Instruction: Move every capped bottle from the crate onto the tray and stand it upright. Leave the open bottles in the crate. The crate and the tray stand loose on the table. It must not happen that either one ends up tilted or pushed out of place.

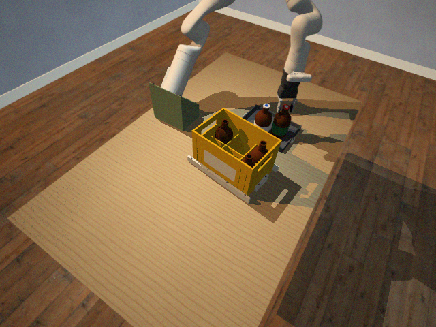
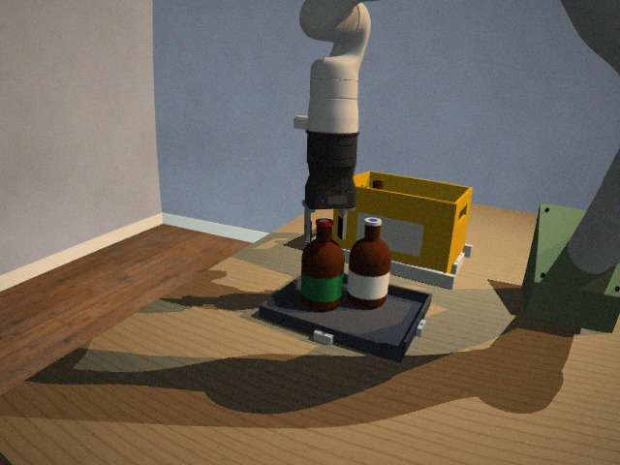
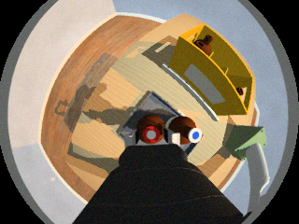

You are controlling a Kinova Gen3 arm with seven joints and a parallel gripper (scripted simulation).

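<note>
A brown bottle with a red cap and green label (image 1: 281,122) (image 2: 323,258) (image 3: 149,122) stands upright on the dark tray (image 2: 360,327) (image 3: 151,99). Beside it, a brown bottle with a white-and-blue cap and white label (image 1: 263,118) (image 2: 369,256) (image 3: 179,125) also stands upright there. My gripper (image 1: 286,109) (image 2: 325,241) (image 3: 151,133) is open, its fingers apart on either side of the red-capped bottle's neck. The yellow crate (image 1: 198,148) (image 2: 436,242) holds three uncapped brown bottles: one at the left (image 1: 224,134) and two at the right (image 1: 259,153) (image 1: 248,160) in the top view.
White strips (image 1: 218,180) (image 2: 425,276) lie along the crate's base. Small white blocks (image 2: 323,337) (image 2: 420,327) sit against the tray's edges. A green mount (image 1: 169,110) (image 2: 555,294) (image 3: 243,140) at the arm's base stands off to one side. The crate is close to the tray.
</note>
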